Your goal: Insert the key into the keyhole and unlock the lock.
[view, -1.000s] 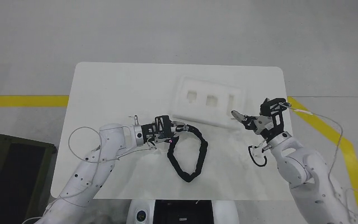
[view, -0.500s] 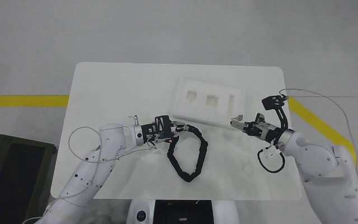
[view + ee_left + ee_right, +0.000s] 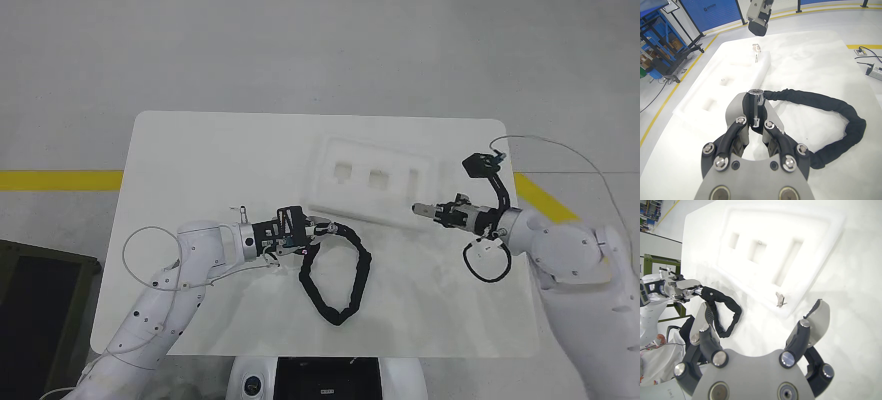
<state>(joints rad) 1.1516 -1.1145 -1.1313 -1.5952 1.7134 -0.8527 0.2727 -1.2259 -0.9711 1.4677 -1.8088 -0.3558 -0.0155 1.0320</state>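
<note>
A black fabric-covered chain lock [image 3: 340, 285] lies looped on the white table. My left gripper [image 3: 305, 228] is shut on the lock's chrome cylinder [image 3: 754, 108], whose keyhole end [image 3: 755, 91] faces away from the wrist. The small silver key [image 3: 780, 299] rests on the near corner of the white foam tray [image 3: 360, 205]. My right gripper [image 3: 762, 308] is open, hovering just short of the key with one finger to each side. In the left wrist view the key [image 3: 756, 50] lies under the right gripper [image 3: 758, 30].
The foam tray [image 3: 810, 237] has three rectangular recesses and sits at the back middle of the table [image 3: 200, 160]. A black cable loop [image 3: 487, 262] hangs from the right arm. Bare table lies to the right of the tray and in front of the chain.
The right arm swung outward and its gripper turned and came in low toward the key at the tray's corner. The left arm and the lock stayed put.
</note>
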